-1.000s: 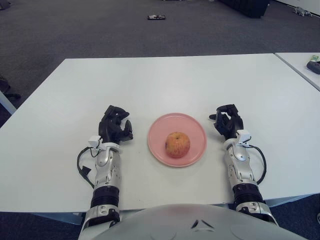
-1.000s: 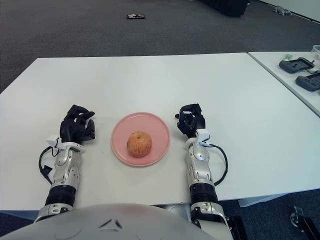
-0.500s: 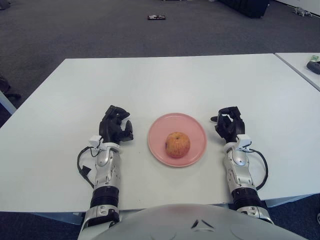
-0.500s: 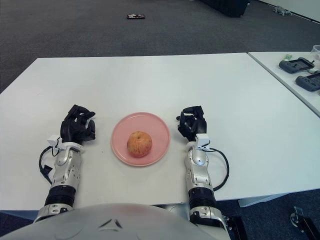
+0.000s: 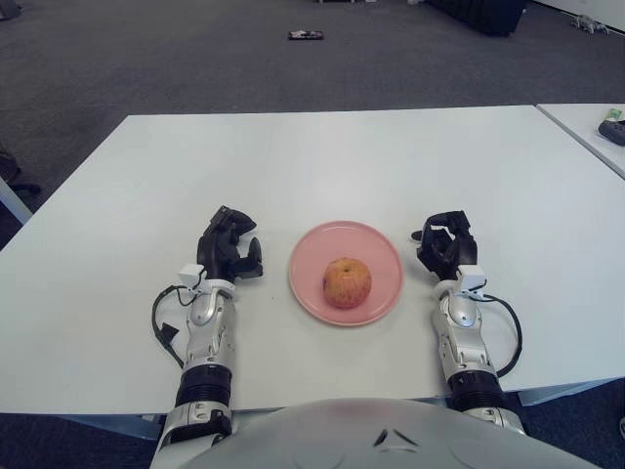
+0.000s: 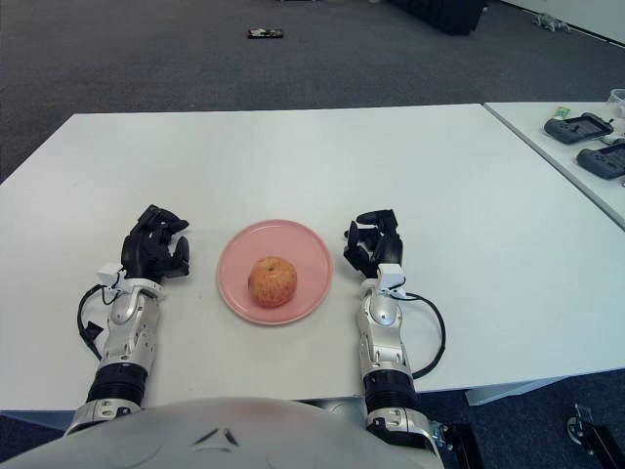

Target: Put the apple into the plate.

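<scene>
A red-yellow apple (image 5: 346,282) sits upright in the middle of a pink plate (image 5: 377,252) on the white table (image 5: 332,166). My left hand (image 5: 229,254) rests on the table just left of the plate, fingers relaxed and empty. My right hand (image 5: 445,243) rests on the table just right of the plate, fingers relaxed and empty. Neither hand touches the plate or the apple.
A second white table (image 6: 576,147) stands to the right with dark controllers (image 6: 578,127) on it. A small dark object (image 5: 305,34) lies on the grey carpet far behind the table.
My right hand has shifted slightly back toward me and settled beside the plate. The apple and plate have not moved.
</scene>
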